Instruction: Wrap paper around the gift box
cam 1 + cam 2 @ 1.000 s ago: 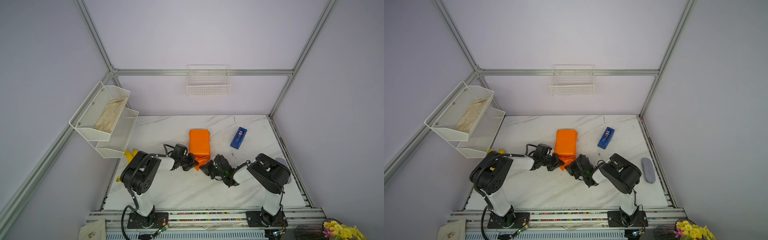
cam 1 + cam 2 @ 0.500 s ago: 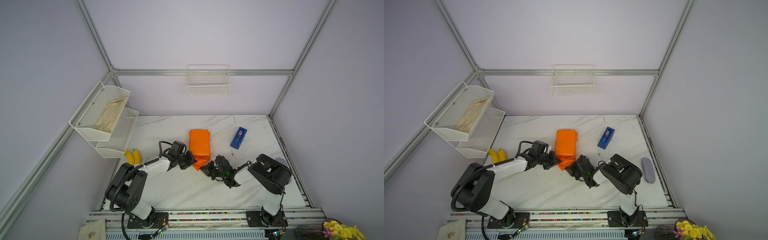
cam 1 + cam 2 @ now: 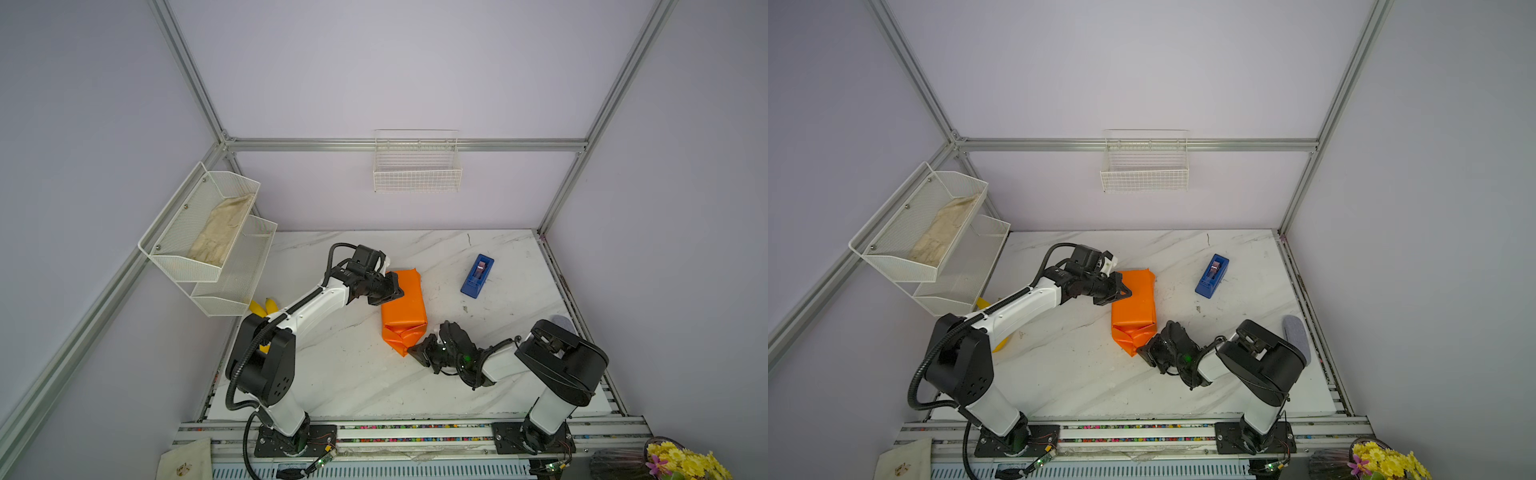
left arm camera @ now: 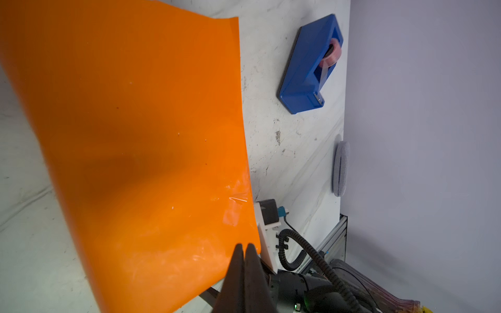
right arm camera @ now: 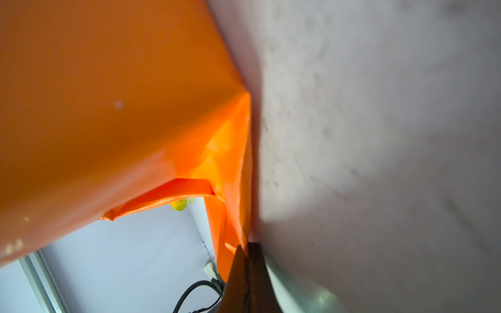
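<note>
The orange paper (image 3: 403,307) (image 3: 1133,307) lies folded into a long parcel mid-table, its near end creased into flaps. The gift box is hidden inside it. My left gripper (image 3: 397,291) (image 3: 1125,293) hovers shut and empty over the parcel's left edge. In the left wrist view its closed tips (image 4: 244,245) show against the smooth paper (image 4: 135,135). My right gripper (image 3: 413,351) (image 3: 1142,349) sits low at the near right corner of the folded end. In the right wrist view it (image 5: 245,248) is shut, with a thin edge of the paper flap (image 5: 233,216) running between the tips.
A blue tape dispenser (image 3: 477,276) (image 4: 309,67) stands at the right rear of the parcel. A grey pad (image 3: 1296,336) lies by the right table edge, and bananas (image 3: 264,307) by the left edge under a white wire shelf (image 3: 199,232). A wire basket (image 3: 417,174) hangs on the back wall.
My left arm has lifted its shut gripper from beside the parcel's near folded end to well above its left edge. The right gripper has stayed at the near corner.
</note>
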